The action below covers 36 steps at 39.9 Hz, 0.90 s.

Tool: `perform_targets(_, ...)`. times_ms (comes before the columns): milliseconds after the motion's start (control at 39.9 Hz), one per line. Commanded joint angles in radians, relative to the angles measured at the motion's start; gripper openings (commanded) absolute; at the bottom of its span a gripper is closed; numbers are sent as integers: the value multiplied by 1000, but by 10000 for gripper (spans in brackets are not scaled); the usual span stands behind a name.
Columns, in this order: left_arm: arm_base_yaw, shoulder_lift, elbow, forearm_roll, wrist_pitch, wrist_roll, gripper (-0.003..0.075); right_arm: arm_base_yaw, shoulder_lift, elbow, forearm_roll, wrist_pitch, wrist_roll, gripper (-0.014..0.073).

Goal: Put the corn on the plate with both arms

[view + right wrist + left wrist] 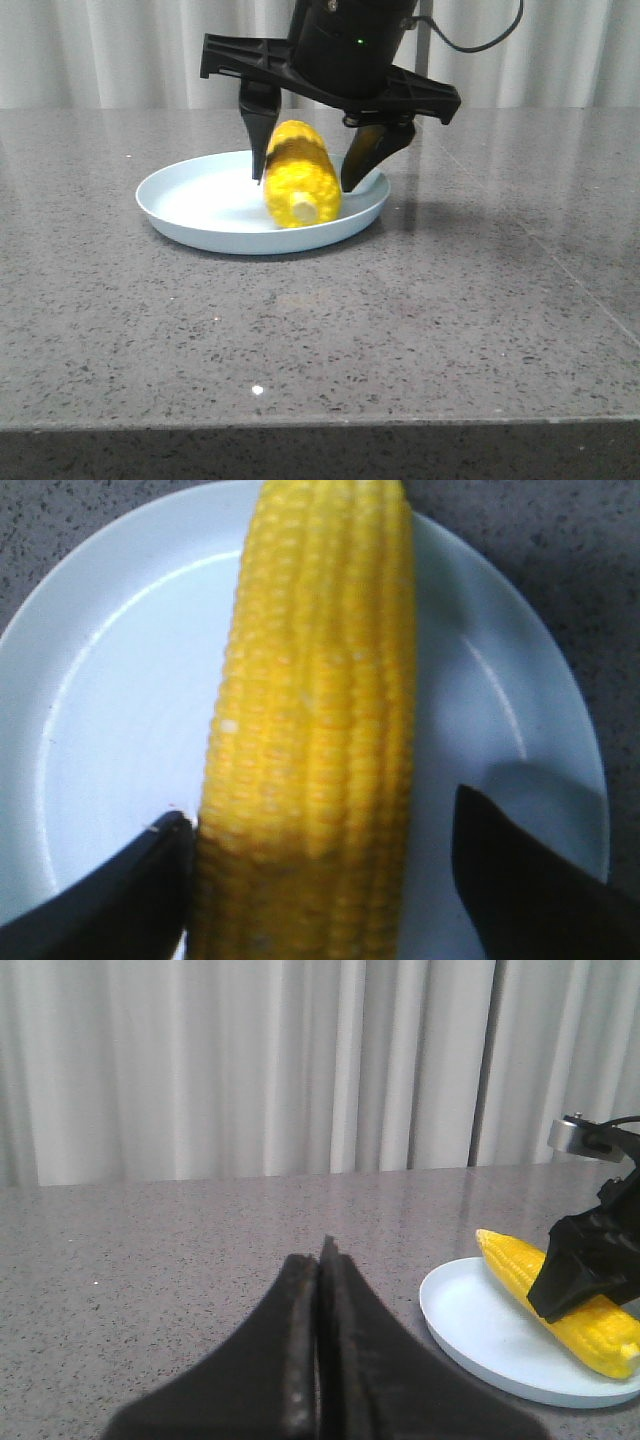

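Pale pleated curtains (120,50) hang behind a speckled grey stone table (320,330), where the corn (297,175) lies inside the plate (190,205), toward the plate's right half in the front view, its pale stub end pointing at the camera. The bright yellow cob rests along the light-blue dish, its length fitting within the rim.

Straddling the cob is the right gripper (305,165), spread apart with one black finger on either side of the corn. Its fingertips (258,150) point down toward the plate. The right wrist view shows one finger (120,890) just beside or barely touching the cob's flank, while the other stands apart from the kernels with bare plate showing in between; the corn (310,730) runs lengthwise between them over the plate (100,680). The gripper is not clamped on the cob.

The left gripper (320,1260) is well apart from the plate, pressed closed with nothing between its fingers, held above bare table. From its wrist camera the plate (470,1310) sits off to one side, the corn (520,1270) lying on it and the right arm's dark finger (585,1260) crossing in front of the cob.
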Motion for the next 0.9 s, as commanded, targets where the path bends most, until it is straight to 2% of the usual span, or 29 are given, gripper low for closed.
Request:
perform_targets(0, -7, 14, -24, 3, -73, -5, -20, 0, -80, -48, -6, -32, 6, 624)
perform_targets(150, -7, 14, -24, 3, -73, -5, -20, -29, -133, -74, -25, -24, -1, 616)
perform_targets(250, -7, 14, -24, 3, -73, -5, -20, -77, -175, -76, -24, -7, -39, 540)
perform_targets(401, -7, 14, -24, 3, -73, -5, -20, -165, -229, -71, -25, 74, -136, 346)
perform_targets(551, -7, 14, -24, 3, -73, -5, -20, -268, -266, -71, -25, 217, -243, 160)
perform_targets(676, -7, 14, -24, 3, -73, -5, -20, -367, -303, -71, -25, 272, -285, -76)
perform_targets(801, -7, 14, -24, 3, -73, -5, -20, -444, -353, -53, -25, 285, -327, -62)
perform_targets(876, -7, 14, -24, 3, -73, -5, -20, -472, -412, 11, -27, 262, -344, -62)
